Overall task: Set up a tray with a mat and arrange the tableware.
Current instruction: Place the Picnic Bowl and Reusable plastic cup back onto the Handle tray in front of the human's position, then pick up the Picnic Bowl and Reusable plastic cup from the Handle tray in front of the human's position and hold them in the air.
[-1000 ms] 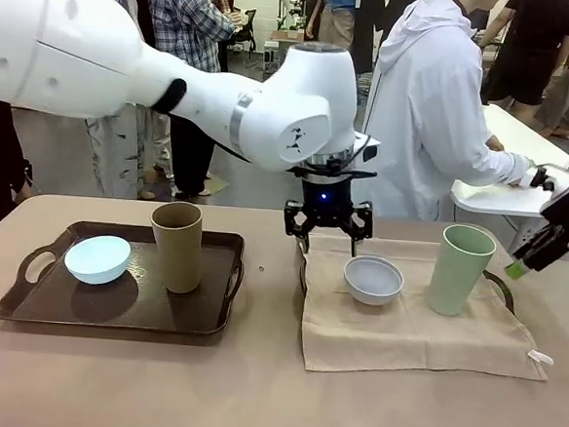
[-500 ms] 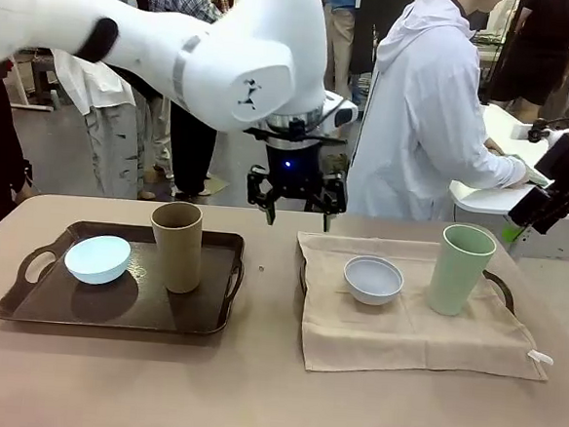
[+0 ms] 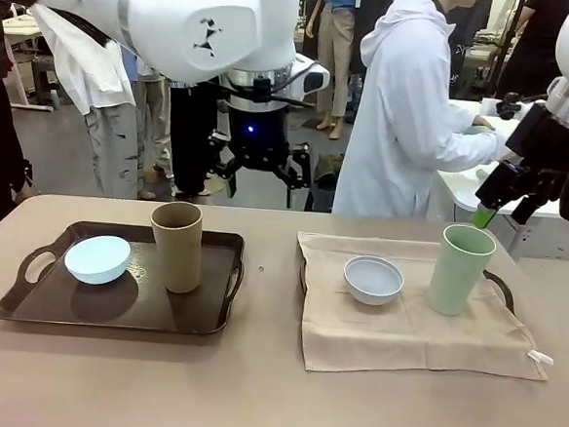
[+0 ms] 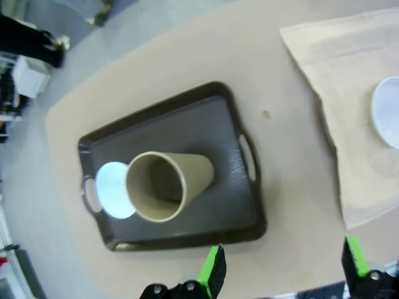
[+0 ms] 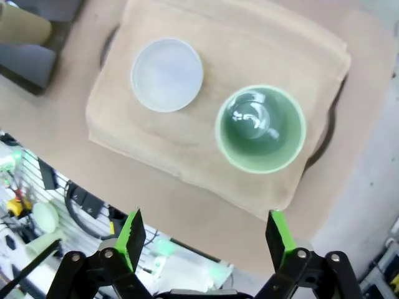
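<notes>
Tan tumbler (image 3: 176, 245) and pale blue bowl (image 3: 97, 258) on bare dark tray (image 3: 132, 305), green tumbler (image 3: 461, 268) and greyish white bowl (image 3: 373, 278) on mat (image 3: 403, 339); left gripper (image 4: 285, 268) and right gripper (image 5: 206, 233) wide open, empty, raised, so I'd descend plumb, straddling one rim wall

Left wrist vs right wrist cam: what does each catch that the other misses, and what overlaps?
Left wrist: the blue bowl on the dark tray, and the open left gripper. Right wrist: the green tumbler upright on the mat, and the open right gripper. Both: the mat, the grey bowl on it, the dark tray and the tan tumbler, the last two cut off at a corner of the right wrist view.
</notes>
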You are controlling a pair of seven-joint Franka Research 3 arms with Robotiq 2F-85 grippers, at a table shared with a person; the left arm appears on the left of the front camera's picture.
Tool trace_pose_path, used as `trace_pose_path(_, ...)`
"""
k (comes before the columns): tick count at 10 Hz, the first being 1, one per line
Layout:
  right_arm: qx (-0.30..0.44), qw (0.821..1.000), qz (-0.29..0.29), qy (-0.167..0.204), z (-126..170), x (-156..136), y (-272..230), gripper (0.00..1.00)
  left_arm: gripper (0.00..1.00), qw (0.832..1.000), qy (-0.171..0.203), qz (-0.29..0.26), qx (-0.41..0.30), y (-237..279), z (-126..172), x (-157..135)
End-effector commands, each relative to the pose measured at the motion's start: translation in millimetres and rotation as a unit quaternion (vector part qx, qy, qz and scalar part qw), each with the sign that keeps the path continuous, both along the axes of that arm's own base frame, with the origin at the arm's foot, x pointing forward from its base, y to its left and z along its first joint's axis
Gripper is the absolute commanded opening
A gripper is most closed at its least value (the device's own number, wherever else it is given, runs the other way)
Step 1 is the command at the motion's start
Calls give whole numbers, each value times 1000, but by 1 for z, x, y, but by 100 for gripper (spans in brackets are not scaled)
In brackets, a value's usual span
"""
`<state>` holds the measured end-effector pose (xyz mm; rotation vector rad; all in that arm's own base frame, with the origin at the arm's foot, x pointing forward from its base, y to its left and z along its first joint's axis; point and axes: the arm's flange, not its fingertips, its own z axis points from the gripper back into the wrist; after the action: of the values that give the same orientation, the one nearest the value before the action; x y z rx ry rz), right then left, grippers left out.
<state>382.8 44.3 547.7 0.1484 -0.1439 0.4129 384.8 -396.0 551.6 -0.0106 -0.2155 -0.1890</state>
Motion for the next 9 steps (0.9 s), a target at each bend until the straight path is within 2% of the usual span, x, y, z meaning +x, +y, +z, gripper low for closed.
trace_pose_path(1,-27,999,-29,-12,3,-2,13,100,100,1000,-8,6,19,15,8,-8)
trace_pose_path(2,0,1000,0,0,0,0,0,100,100,1000,0,0,0,0,0,0)
trace_pose_path(9,0,1000,0,0,0,0,0,100,100,1000,0,0,0,0,0,0)
